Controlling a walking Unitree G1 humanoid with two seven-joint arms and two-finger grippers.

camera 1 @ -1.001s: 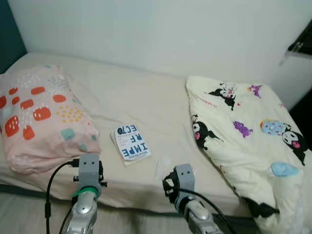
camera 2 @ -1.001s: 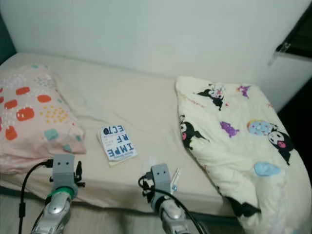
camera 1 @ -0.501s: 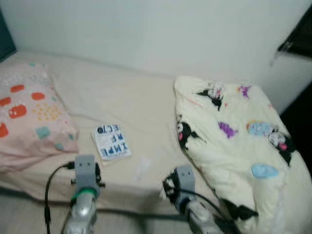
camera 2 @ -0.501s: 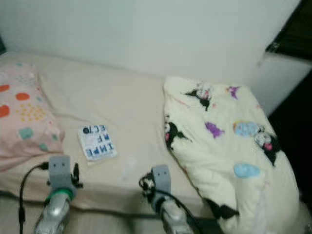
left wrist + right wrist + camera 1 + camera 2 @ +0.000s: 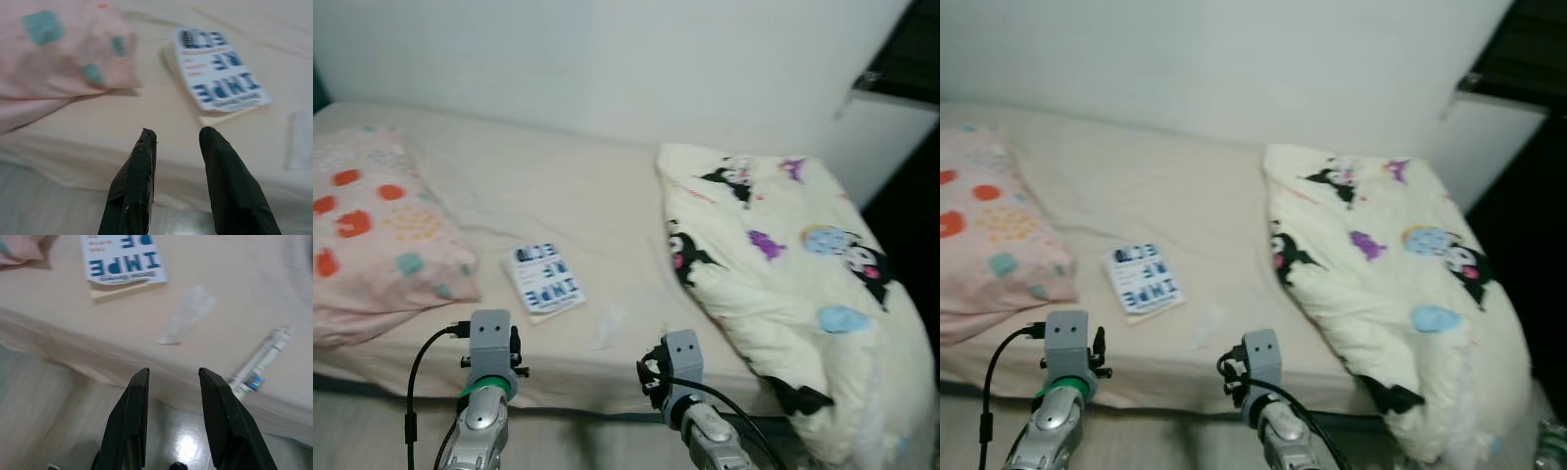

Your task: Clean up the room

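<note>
Bed [image 5: 597, 206] lies before me, its beige sheet running from a pink pillow [image 5: 377, 230] with coloured spots on my left to a cream comforter [image 5: 773, 284] printed with cartoon characters on my right. Between them, near the front edge, a book [image 5: 544, 281] with a white cover and blue lettering lies flat, just beside the pillow's corner but apart from it. A small clear wrapper [image 5: 607, 323] lies on the sheet to the right of the book, and past it a pen-like tube [image 5: 261, 360] sits close to the mattress edge.

Both my arms are raised in front of the bed's near side. My left gripper [image 5: 177, 137] is released, fingers parted with nothing between them, hovering over the sheet's edge short of the book. My right gripper [image 5: 172, 374] is also released and empty, poised over the mattress edge, with the wrapper just beyond its fingertips and the tube off to one side.
</note>
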